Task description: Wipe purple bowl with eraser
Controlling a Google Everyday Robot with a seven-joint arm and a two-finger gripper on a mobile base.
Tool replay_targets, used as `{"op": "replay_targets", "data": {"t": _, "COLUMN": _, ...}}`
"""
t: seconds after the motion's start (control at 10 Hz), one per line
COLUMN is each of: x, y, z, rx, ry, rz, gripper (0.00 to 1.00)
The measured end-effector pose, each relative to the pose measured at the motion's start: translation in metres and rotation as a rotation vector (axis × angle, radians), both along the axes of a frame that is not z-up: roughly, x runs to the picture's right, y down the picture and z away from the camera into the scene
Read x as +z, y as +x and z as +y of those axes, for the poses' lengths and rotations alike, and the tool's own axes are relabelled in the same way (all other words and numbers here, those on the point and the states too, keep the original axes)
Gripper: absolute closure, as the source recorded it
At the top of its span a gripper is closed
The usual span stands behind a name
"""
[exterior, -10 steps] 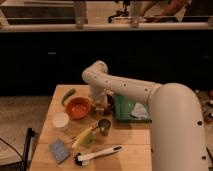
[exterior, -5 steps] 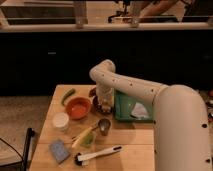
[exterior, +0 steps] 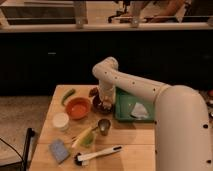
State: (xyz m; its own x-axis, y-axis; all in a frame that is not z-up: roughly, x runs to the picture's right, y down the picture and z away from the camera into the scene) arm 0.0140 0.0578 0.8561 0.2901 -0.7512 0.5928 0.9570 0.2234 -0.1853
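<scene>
The purple bowl (exterior: 101, 104) sat just right of the frame's centre on the wooden surface (exterior: 130, 145), touching or nearly touching the right edge of the larger orange bowl (exterior: 78, 107) and close against the left edge of the green tray (exterior: 131, 109). You had the gripper (exterior: 106, 101) directly over it, pointing straight down, so the bowl lay beneath the gripper rather than off to any side; any wiping stroke would have had to stay inside that small rim. Being round, the bowl had no long axis and pointed no particular way, its mouth facing up. The arm hid most of it, showing only a dark crescent at the lower left. The gripper was shut, but you could not tell whether it held the eraser, which was not visible anywhere. Lower in the frame stood a small metal cup (exterior: 104, 126), with a white-handled brush (exterior: 97, 154) near the bottom edge and a blue sponge (exterior: 59, 150) at lower left
</scene>
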Motion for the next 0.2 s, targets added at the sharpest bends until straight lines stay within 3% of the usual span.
{"op": "replay_targets", "data": {"t": 0.2, "x": -0.0070, "y": -0.0013, "z": -0.0059, "rx": 0.028, "ry": 0.003, "rz": -0.030, "gripper": 1.00}}
